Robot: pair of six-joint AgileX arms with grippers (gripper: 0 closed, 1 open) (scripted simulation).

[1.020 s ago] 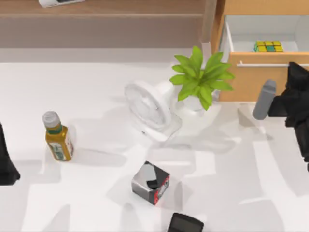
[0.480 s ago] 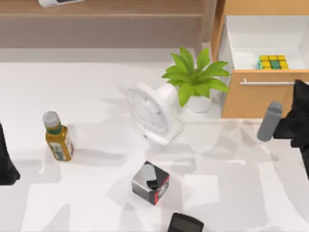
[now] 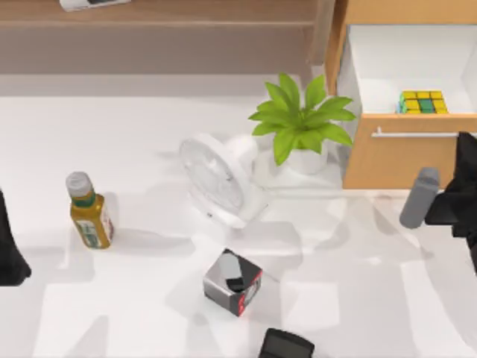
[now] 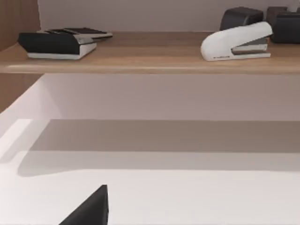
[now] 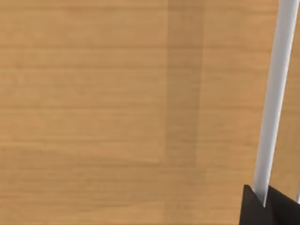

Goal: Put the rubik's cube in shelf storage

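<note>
A fan (image 3: 218, 181) stands between a plant (image 3: 300, 124) and a bottle (image 3: 89, 211)

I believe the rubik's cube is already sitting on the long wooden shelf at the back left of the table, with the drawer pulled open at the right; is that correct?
Not quite. The top view shows the rubik's cube lying inside the open drawer at the table's right, not on the shelf storage. The drawer is indeed pulled open, and the right gripper is at its silver handle.
</note>
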